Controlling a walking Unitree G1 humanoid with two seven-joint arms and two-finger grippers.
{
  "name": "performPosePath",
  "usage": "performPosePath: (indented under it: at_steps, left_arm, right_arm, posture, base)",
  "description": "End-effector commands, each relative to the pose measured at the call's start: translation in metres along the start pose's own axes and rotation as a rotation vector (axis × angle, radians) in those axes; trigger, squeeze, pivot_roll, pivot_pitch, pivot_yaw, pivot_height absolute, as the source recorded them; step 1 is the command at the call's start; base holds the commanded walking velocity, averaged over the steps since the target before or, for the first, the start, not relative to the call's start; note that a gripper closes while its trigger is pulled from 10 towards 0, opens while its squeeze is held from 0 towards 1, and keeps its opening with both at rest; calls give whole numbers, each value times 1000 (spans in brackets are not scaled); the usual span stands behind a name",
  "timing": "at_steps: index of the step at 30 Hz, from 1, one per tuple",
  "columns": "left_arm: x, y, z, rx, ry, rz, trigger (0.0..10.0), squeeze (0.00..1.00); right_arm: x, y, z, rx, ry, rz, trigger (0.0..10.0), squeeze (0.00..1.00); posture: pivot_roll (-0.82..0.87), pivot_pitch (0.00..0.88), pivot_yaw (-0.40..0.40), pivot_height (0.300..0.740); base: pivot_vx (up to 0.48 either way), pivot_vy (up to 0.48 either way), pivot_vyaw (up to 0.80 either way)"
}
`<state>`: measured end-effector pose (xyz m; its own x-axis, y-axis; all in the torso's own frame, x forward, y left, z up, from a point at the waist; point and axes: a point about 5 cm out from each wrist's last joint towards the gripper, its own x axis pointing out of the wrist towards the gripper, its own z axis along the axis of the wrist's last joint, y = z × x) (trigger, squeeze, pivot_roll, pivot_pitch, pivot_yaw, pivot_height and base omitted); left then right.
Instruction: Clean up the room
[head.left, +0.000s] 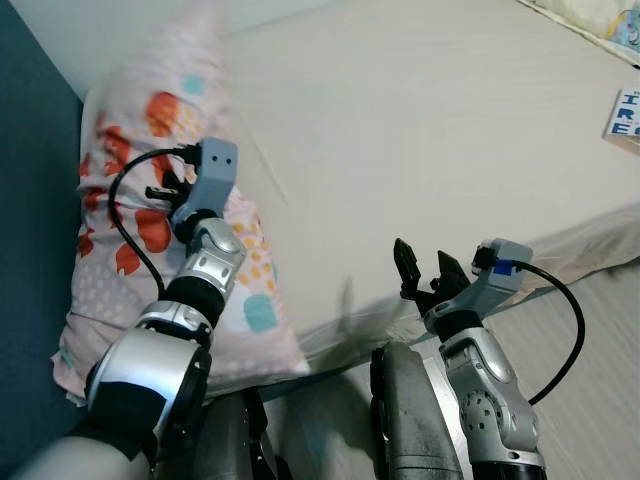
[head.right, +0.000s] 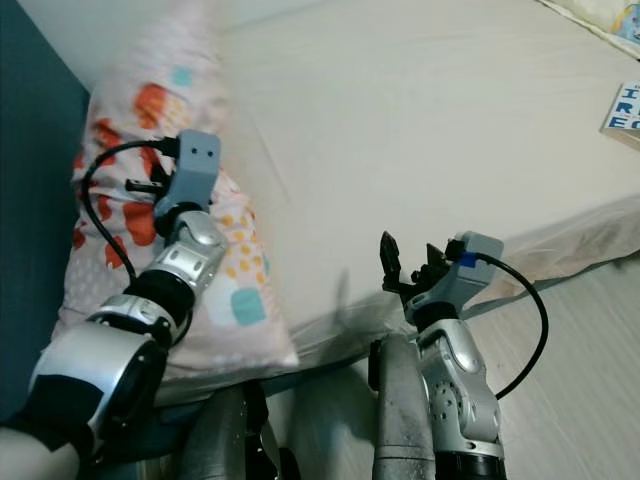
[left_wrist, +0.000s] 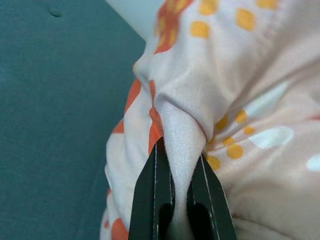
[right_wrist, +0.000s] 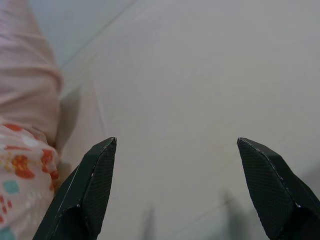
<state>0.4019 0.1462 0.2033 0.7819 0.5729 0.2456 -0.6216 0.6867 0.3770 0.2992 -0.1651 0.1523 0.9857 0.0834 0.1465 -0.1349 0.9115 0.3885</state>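
Clamped on just a thin fold of the pillow at the bed's left edge by the headboard, left gripper could lose that pinch under load, while right gripper hangs wide open, empty.

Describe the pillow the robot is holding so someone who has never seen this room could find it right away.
Start at the wide cream bed and go to its left end, beside the dark teal wall. The pillow lies there, its fabric pinched in the left hand. Its pale pink cover with red, orange and teal shapes sets it apart.
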Motion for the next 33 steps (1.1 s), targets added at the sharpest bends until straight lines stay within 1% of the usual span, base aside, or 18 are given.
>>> performPosePath:
  at_steps: [1, 5, 8, 10, 14, 16, 17, 19, 20, 23, 24, 25, 26, 27, 28, 29, 31, 33]
  left_arm:
    - [-8, -2, -26, 26, 99, -11, 10000, 0]
    - [-12, -6, -26, -7, 129, -31, 10000, 0]
    - [-17, -15, -26, -119, 258, -87, 10000, 0]
    - [-14, -13, -25, -163, 299, -79, 10000, 0]
    - [-4, -4, -20, -171, 281, -33, 10000, 0]
    - [29, 38, -26, -162, 284, 142, 10000, 0]
    - [29, 38, -26, -162, 284, 142, 10000, 0]
    - [52, 79, -38, -143, 300, 278, 10000, 0]
    - [52, 79, -38, -143, 300, 278, 10000, 0]
    - [71, 129, -54, -104, 313, 403, 10000, 0]
    - [75, 141, -57, -92, 312, 430, 10000, 0]
    - [75, 141, -57, -92, 312, 430, 10000, 0]
    - [78, 153, -59, -73, 305, 462, 10000, 0]
    - [78, 153, -59, -73, 305, 462, 10000, 0]
    - [82, 167, -60, -59, 300, 500, 10000, 0]
    - [82, 167, -60, -59, 300, 500, 10000, 0]
    - [86, 190, -63, -40, 295, 581, 10000, 0]
    - [86, 198, -65, -34, 297, 616, 10000, 0]
  right_arm:
    - [-6, -6, -5, 9, 11, -23, 10000, 0]
    - [-7, -6, -5, 7, 13, -24, 10000, 0]
    - [-7, -6, -5, 6, 13, -25, 10000, 0]
    - [-8, -6, -5, 6, 12, -25, 10000, 0]
    - [-8, -5, -5, 6, 12, -25, 10000, 0]
    - [-9, -5, -5, 6, 12, -25, 10000, 0]
    - [-9, -5, -5, 6, 12, -25, 10000, 0]
    - [-9, -4, -5, 6, 12, -25, 10000, 0]
    - [-9, -4, -5, 6, 12, -25, 10000, 0]
    - [-10, -5, -5, 8, 12, -27, 10000, 0]
    - [-10, -5, -5, 8, 12, -28, 10000, 0]
    - [-10, -5, -5, 8, 12, -28, 10000, 0]
    - [-10, -5, -5, 10, 12, -29, 10000, 0]
    - [-10, -5, -5, 10, 12, -29, 10000, 0]
    - [-10, -5, -6, 11, 12, -29, 10000, 0]
    - [-10, -5, -6, 11, 12, -29, 10000, 0]
    - [-9, -4, -6, 16, 11, -27, 10000, 0]
    - [-9, -3, -7, 18, 11, -26, 10000, 0]
  posture:
    - [-206, 316, 132, 580]
    - [-208, 318, 133, 580]
    - [-210, 320, 134, 580]
    - [-215, 321, 135, 580]
    - [-218, 323, 135, 580]
    - [-222, 325, 136, 580]
    - [-222, 325, 136, 580]
    - [-221, 326, 138, 580]
    - [-221, 326, 138, 580]
    - [-211, 327, 140, 580]
    - [-207, 328, 140, 580]
    - [-207, 328, 140, 580]
    - [-207, 328, 140, 580]
    - [-207, 328, 140, 580]
    - [-203, 328, 141, 580]
    - [-203, 328, 141, 580]
    - [-200, 328, 139, 580]
    - [-196, 328, 136, 580]
  base:
    - [0, 0, 0]
    - [0, 0, 0]
    - [0, 0, 0]
    - [0, 0, 0]
    - [0, 0, 0]
    - [0, 0, 0]
    - [0, 0, 0]
    - [0, 0, 0]
    - [0, 0, 0]
    - [0, 0, 0]
    - [0, 0, 0]
    - [0, 0, 0]
    - [0, 0, 0]
    - [0, 0, 0]
    - [0, 0, 0]
    - [0, 0, 0]
    - [0, 0, 0]
    - [0, 0, 0]
